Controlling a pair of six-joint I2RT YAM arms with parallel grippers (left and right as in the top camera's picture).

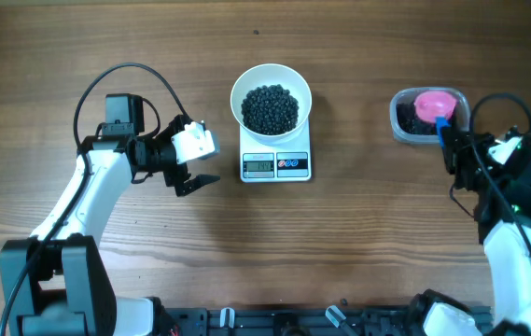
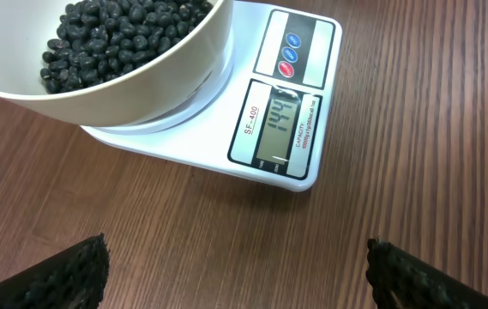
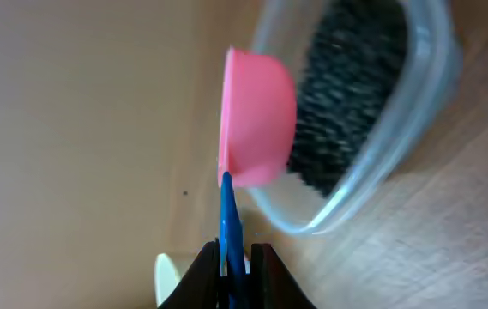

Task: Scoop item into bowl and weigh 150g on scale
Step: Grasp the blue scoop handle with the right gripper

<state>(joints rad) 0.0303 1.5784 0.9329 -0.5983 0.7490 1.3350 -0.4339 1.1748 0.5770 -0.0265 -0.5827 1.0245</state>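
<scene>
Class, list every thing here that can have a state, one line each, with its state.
bowl: on the scale, part-filled with beans.
scale: switched on, digits showing.
tub: open, more beans inside.
scoop: held by its blue handle at the tub.
left gripper: jaws open, empty.
right gripper: jaws shut on the scoop.

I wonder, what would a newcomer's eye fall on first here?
A round white bowl of small black beans sits on the white square kitchen scale in the centre. The right claw is shut on the blue handle of a pink plastic scoop at the clear plastic tub.
</scene>
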